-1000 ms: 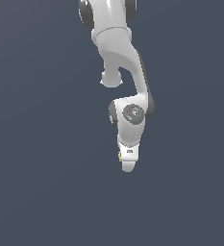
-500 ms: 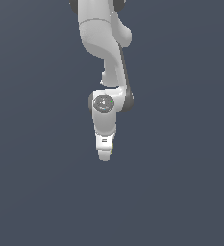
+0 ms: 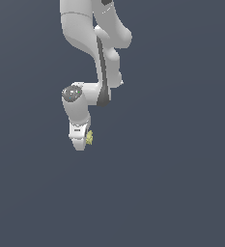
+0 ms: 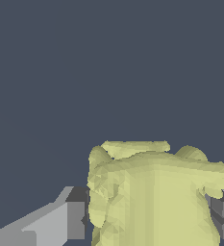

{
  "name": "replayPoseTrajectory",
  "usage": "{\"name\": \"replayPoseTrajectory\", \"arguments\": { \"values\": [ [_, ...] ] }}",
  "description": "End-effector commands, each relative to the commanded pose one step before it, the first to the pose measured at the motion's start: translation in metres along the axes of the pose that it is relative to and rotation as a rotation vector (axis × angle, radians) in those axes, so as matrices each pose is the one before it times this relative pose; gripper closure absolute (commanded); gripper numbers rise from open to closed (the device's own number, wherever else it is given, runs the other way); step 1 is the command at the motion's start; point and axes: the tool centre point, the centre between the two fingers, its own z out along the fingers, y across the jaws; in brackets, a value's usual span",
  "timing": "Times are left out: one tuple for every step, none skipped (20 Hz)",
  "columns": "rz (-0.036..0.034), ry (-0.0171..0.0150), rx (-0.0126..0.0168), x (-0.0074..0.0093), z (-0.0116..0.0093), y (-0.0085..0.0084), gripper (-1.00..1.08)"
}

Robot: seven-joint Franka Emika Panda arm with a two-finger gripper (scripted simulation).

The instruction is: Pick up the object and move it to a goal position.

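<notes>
Gripper point(image 3: 81, 144) jaws clamped on the object point(image 4: 154, 192), lumpy yellow thing sits between the pads; carry step, so keep squeeze firm, move smoothly to goal, no jerks or tilting

Sim render, not a real room: flat slate-grey backdrop is filling both views, showing no walls, furniture or horizon. Only the untextured white arm point(image 3: 92, 58) is hanging in from 12 o'clock, its faceted geometry looking computer-drawn.
</notes>
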Motion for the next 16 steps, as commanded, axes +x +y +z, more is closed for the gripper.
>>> {"name": "replayPoseTrajectory", "arguments": {
  "values": [
    [-0.00122, 0.00015, -0.00039, -0.02517, -0.00106, -0.00983, 1.08],
    [0.0, 0.0, 0.0, -0.00891, -0.00033, -0.00315, 1.08],
    [0.0, 0.0, 0.0, -0.00825, -0.00031, -0.00285, 1.08],
    [-0.00062, 0.0002, -0.00023, -0.00727, -0.00038, -0.00252, 1.08],
    [0.0, 0.0, 0.0, -0.00695, -0.00026, -0.00236, 1.08],
    [0.0, 0.0, 0.0, -0.0063, -0.00024, -0.00213, 1.08],
    [0.0, 0.0, 0.0, -0.00563, -0.00021, -0.00188, 1.08],
    [0.0, 0.0, 0.0, -0.00498, -0.00019, -0.00164, 1.08],
    [0.0, 0.0, 0.0, -0.00432, -0.00016, -0.00138, 1.08],
    [0.0, 0.0, 0.0, -0.00367, -0.00014, -0.00112, 1.08],
    [0.0, 0.0, 0.0, -0.00303, -0.00011, -0.00085, 1.08],
    [0.0, 0.0, 0.0, -0.00238, -0.00009, -0.00058, 1.08],
    [0.0, 0.0, 0.0, -0.00174, -0.00006, -0.0003, 1.08],
    [-0.00048, 0.0001, 0.0, -0.00084, -0.00002, 0.00007, 1.08],
    [0.0, 0.0, 0.0, -0.00045, -0.00001, 0.00023, 1.08],
    [0.0, 0.0, 0.0, -0.00002, 0.0, 0.00017, 1.08]
  ]
}}
